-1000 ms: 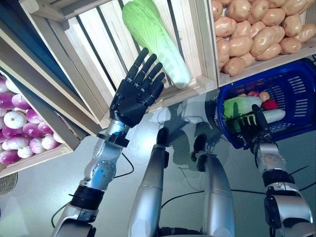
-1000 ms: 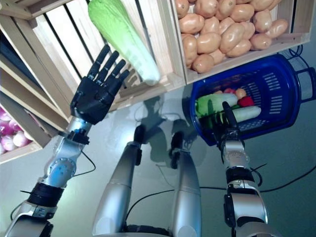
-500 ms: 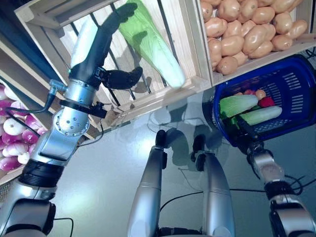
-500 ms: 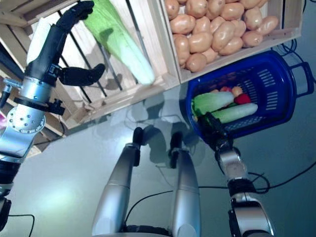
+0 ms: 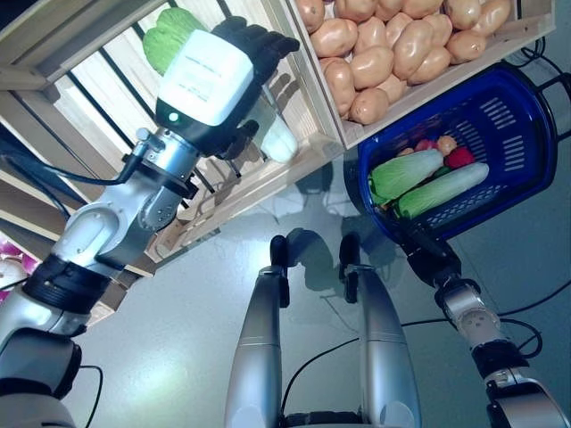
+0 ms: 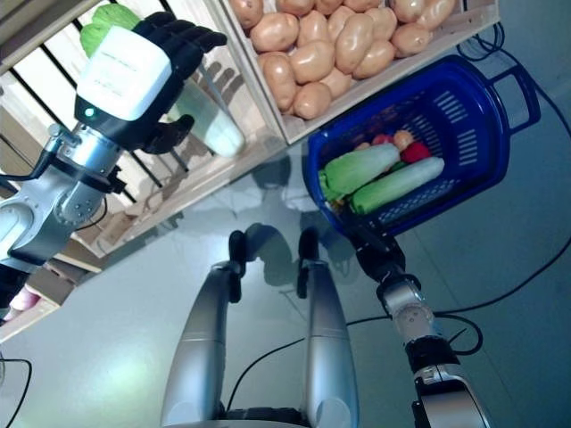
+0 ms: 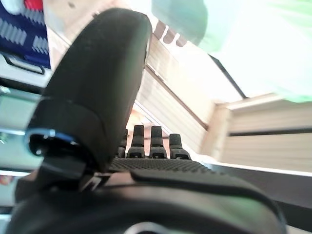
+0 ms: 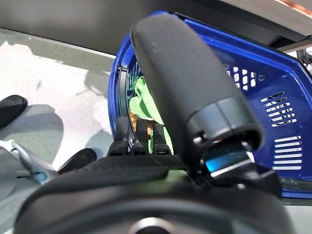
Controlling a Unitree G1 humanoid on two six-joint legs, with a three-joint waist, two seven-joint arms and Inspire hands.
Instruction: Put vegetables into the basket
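Note:
A long green-and-white cabbage [image 5: 169, 36] lies in a slatted wooden crate [image 5: 98, 107]. My left hand [image 5: 210, 80] lies over its middle, back toward the camera, fingers [image 5: 263, 40] reaching across it. In the left wrist view the fingers [image 7: 151, 141] are straight and the cabbage [image 7: 243, 44] shows past them. My right hand [image 5: 424, 250] is open at the near rim of the blue basket [image 5: 526, 116], thumb over the inside. In the basket lie two long green vegetables [image 5: 428, 178] and small red and orange ones [image 5: 455, 153].
A crate of potatoes [image 5: 393, 45] stands right of the cabbage crate, just above the basket. A crate with purple onions [image 5: 7, 267] shows at the far left edge. Grey floor [image 5: 178, 339] lies below.
The whole view has shifted. My left hand has turned and come down over the cabbage, which it only reached toward before. The right hand has drawn back from over the vegetables to the basket rim.

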